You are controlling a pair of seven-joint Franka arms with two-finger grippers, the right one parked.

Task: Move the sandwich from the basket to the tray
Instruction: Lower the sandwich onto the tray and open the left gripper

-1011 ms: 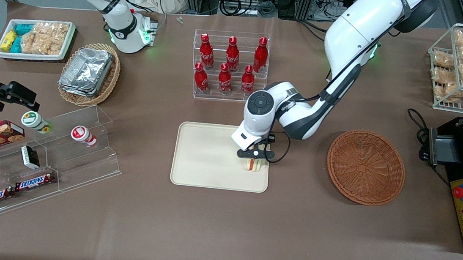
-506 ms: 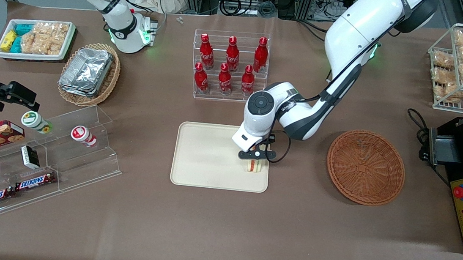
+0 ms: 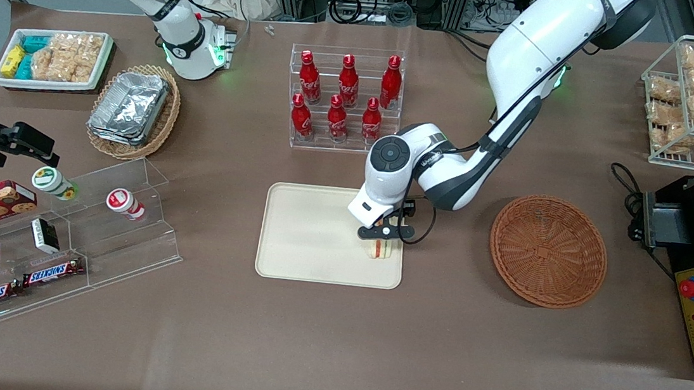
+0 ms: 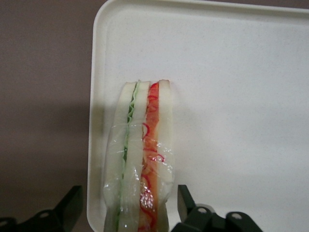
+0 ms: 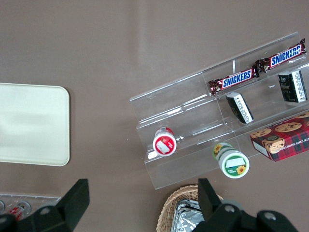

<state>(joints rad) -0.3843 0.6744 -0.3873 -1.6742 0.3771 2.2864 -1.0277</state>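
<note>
The gripper has its jaws spread wide, one finger on each side of the sandwich with a clear gap, not touching it. The plastic-wrapped sandwich stands on its edge on the cream tray, close to the tray's rim at the end nearest the basket. The round reddish-brown basket sits on the brown table, apart from the tray, toward the working arm's end.
</note>
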